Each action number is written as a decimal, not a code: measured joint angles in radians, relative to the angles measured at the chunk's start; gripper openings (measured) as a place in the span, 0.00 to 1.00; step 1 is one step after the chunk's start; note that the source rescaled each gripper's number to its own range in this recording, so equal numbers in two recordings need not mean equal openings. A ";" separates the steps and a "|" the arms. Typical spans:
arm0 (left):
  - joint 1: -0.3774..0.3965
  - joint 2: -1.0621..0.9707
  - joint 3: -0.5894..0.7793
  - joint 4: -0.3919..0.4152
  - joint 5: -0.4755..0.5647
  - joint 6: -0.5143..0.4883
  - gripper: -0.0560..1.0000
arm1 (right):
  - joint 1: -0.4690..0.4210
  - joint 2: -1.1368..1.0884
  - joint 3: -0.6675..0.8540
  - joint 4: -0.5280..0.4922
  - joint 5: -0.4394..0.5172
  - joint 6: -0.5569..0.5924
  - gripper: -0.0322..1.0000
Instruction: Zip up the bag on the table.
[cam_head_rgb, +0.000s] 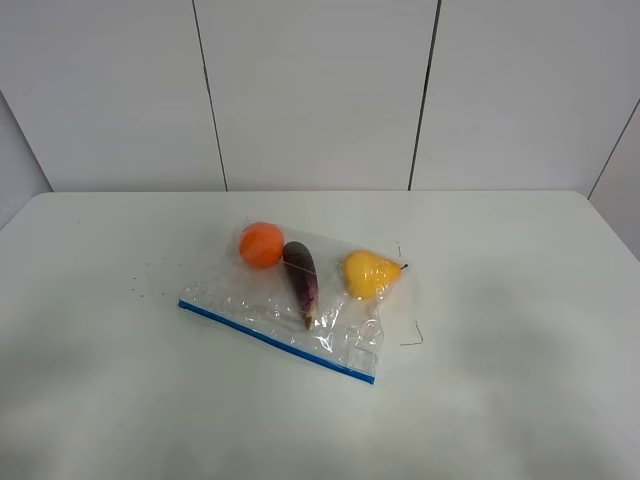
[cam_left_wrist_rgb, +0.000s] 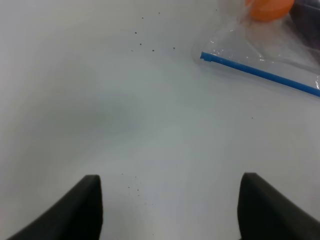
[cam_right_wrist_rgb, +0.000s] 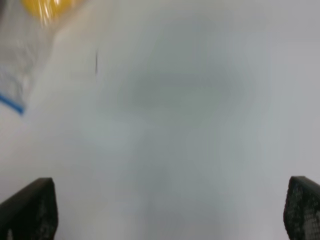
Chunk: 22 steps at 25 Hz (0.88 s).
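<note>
- We see the bag (cam_head_rgb: 300, 300) lying flat near the middle of the table (cam_head_rgb: 520, 400), with neither arm in the high view, so we judge the zipping not yet begun.
- Its blue zipper strip (cam_head_rgb: 275, 340) runs along the edge nearest the camera, slanting from the left corner down to the right corner; that open reach of edge suits a pinch at one end and a slide along the strip.
- Through the clear plastic we make out three things side by side at the far end from the zipper: an orange (cam_head_rgb: 261, 244) on the left, a purple eggplant (cam_head_rgb: 302, 280) in the middle with its thin end toward the strip, and a yellow pear (cam_head_rgb: 368, 274) on the right.
- Whether the strip is already partly pressed shut we cannot tell; the plastic is crinkled just behind it.
- Our left gripper (cam_left_wrist_rgb: 170, 205) hangs over bare table, jaws spread wide with nothing between them, the strip's left corner (cam_left_wrist_rgb: 206, 56) ahead of it and well apart.
- Our right gripper (cam_right_wrist_rgb: 170, 210) likewise stands wide apart and holds nothing; its view is blurred, showing only the pear and the strip's right end at one side.
- We judge the contents sit clear of the zipper, so they should not block closing.
</note>
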 joint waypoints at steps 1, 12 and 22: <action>0.000 0.000 0.000 0.000 0.000 0.000 0.90 | 0.000 -0.036 0.000 -0.001 0.000 0.000 1.00; 0.000 0.000 0.000 0.000 0.000 0.000 0.90 | 0.000 -0.192 0.003 -0.019 0.001 0.019 1.00; 0.000 0.000 0.000 0.000 0.000 0.000 0.90 | 0.000 -0.192 0.005 -0.023 0.001 0.023 1.00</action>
